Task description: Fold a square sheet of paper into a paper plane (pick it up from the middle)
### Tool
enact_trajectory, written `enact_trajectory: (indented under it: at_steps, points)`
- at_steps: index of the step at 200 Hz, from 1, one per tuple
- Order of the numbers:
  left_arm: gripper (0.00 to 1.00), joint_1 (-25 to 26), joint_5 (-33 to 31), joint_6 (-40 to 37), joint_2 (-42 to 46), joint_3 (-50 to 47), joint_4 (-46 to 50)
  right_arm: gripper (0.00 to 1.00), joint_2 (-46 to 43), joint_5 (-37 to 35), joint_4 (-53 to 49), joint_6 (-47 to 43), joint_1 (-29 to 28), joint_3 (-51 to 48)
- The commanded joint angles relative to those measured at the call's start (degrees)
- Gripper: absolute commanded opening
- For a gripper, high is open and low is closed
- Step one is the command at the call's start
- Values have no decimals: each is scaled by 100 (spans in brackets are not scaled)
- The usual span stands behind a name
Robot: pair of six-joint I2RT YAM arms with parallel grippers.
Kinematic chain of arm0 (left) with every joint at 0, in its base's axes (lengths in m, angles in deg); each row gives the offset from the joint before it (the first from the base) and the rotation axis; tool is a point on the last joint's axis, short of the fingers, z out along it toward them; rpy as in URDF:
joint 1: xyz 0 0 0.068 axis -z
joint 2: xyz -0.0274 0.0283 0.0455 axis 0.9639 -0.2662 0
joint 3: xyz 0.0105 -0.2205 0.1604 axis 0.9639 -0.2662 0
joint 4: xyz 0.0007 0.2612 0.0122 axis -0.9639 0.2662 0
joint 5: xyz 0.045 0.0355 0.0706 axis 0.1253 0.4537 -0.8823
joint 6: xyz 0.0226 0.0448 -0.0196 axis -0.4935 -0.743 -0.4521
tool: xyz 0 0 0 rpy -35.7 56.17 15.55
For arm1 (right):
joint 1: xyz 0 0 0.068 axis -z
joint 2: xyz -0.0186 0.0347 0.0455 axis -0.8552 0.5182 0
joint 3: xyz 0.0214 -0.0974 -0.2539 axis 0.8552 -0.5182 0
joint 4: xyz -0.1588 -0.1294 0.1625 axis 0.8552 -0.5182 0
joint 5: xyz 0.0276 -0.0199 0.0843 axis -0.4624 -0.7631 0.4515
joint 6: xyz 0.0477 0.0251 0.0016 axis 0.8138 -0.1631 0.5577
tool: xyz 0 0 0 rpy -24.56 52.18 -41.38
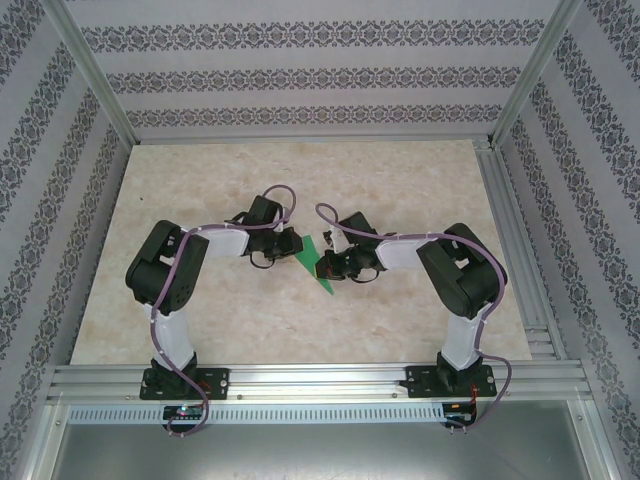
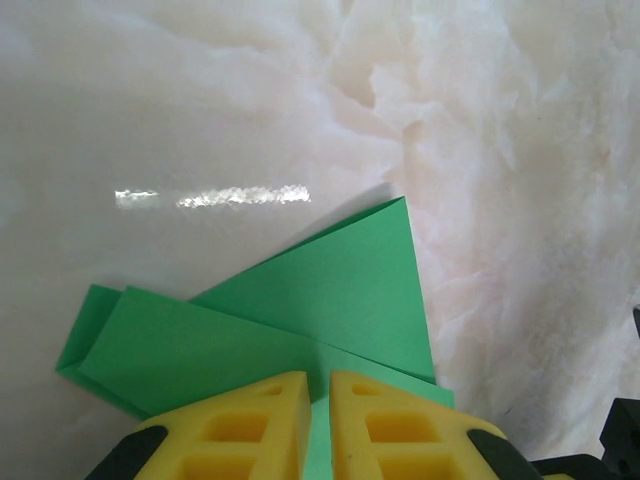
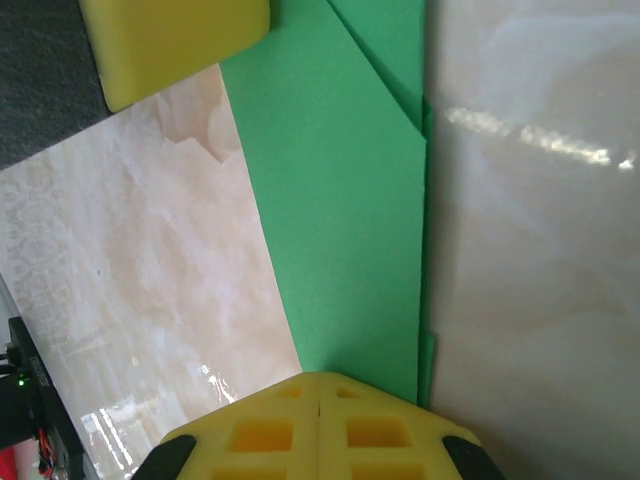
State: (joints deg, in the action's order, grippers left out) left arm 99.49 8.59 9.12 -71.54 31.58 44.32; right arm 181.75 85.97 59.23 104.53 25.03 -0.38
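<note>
The green paper, folded to a narrow pointed shape with layered flaps, lies flat on the table between my two grippers. In the left wrist view the paper shows two overlapping triangular flaps. My left gripper sits on its near edge, the yellow fingers almost together with a thin slit and nothing pinched that I can see. In the right wrist view the paper runs away as a long strip. My right gripper is shut, its tips meeting on the strip's near end. A yellow finger of the left gripper shows at the far end.
The marble-patterned table has bare room all round the paper. Aluminium rails border it on the right and at the near edge. Patterned walls enclose the back and sides. Both arms bend inward towards the middle.
</note>
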Motion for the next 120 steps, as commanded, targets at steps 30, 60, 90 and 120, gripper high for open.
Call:
enact_trajectory:
  at_steps: [30,60,90,120]
  points:
    - [17,-734,-882,-418,-217,43,41,0,495,-1004,-985,-223,-43,-356]
    - [18,-935,-821,-512,-151,152,79,0,496,-990,-961,-210,-34,-367]
    - [19,-985,-1013,-670,4,356,360,0,396,-933,-911,-175,-48,-298]
    - [25,-999,-1632,-869,301,484,805,3,82,-850,-856,-125,-233,-45]
